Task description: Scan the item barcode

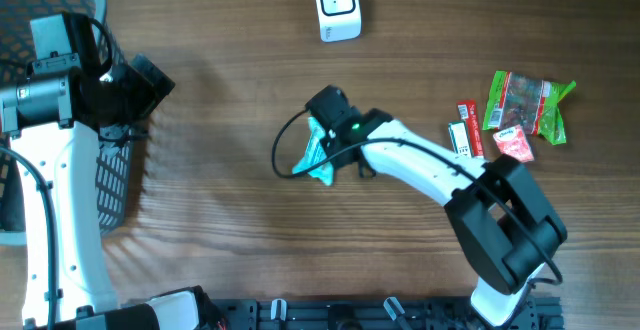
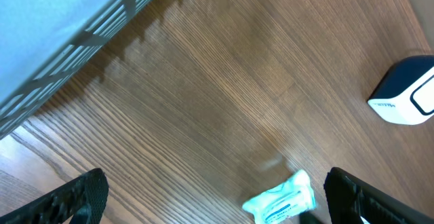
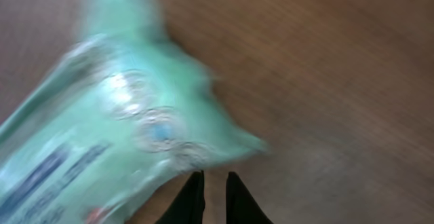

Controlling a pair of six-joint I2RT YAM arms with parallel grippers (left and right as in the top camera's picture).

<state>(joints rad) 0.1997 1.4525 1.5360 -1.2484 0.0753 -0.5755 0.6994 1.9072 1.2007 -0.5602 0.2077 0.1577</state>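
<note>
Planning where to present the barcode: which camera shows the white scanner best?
Overhead: the white scanner shows whole, near the picture's top edge. The left wrist view cuts it off at the right edge. The right wrist view does not show it.

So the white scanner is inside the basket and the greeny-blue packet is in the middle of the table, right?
No. The white scanner stands on the bare table, away from the basket, as the overhead view shows. The packet is in the middle of the table.
</note>
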